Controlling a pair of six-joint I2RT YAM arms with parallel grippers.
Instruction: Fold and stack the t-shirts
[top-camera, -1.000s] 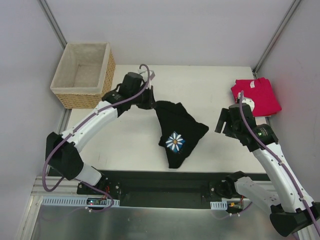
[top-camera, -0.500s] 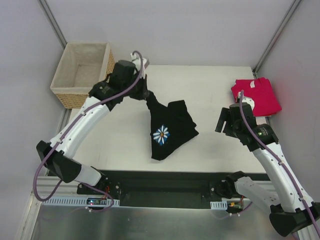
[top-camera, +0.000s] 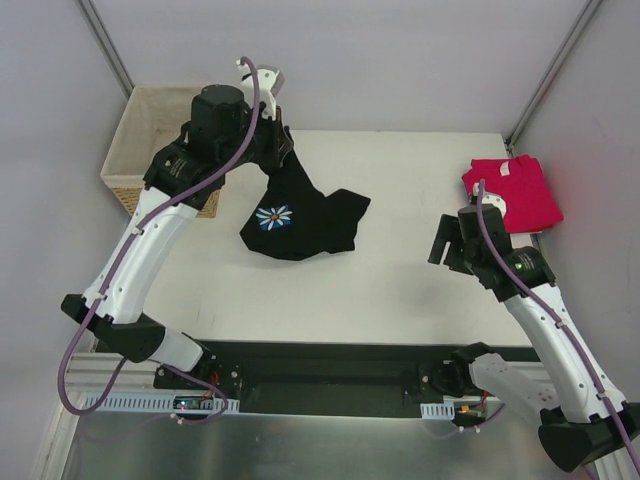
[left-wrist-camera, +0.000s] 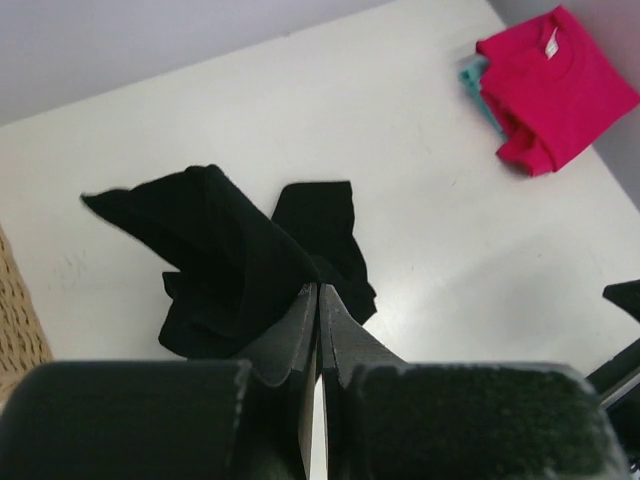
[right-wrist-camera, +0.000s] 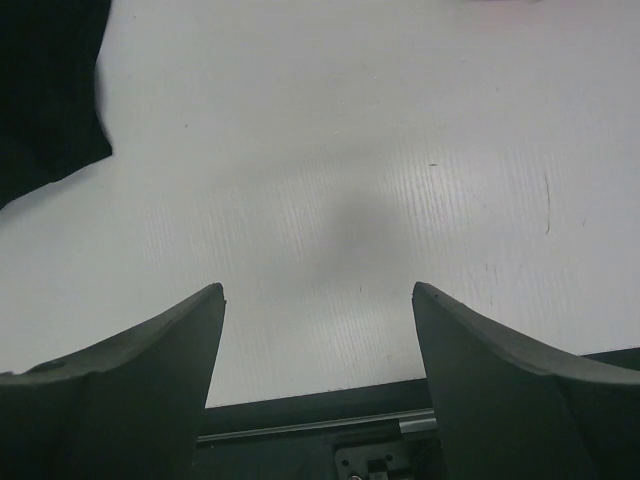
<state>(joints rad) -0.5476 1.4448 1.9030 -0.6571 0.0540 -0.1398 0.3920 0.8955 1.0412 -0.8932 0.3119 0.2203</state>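
Black shirt (top-camera: 310, 225) with the daisy print hangs bunched from my left gripper (top-camera: 283, 157), jaws clamped together on its top corner, lower part draped on the table (top-camera: 400, 280) left of centre. Red shirt (top-camera: 512, 192) lies folded at the far right corner. My right gripper (top-camera: 445, 245) hovers near it, jaws apart, holding nothing. Wicker basket (top-camera: 130, 130) far left, partly hidden by the left arm.

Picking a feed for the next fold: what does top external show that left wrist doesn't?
Only top external: the daisy print and the open right claw. Only left wrist: the left claw pinched shut on the black shirt, and teal cloth at the edge of the red shirt. Both: the two shirts on the white table.
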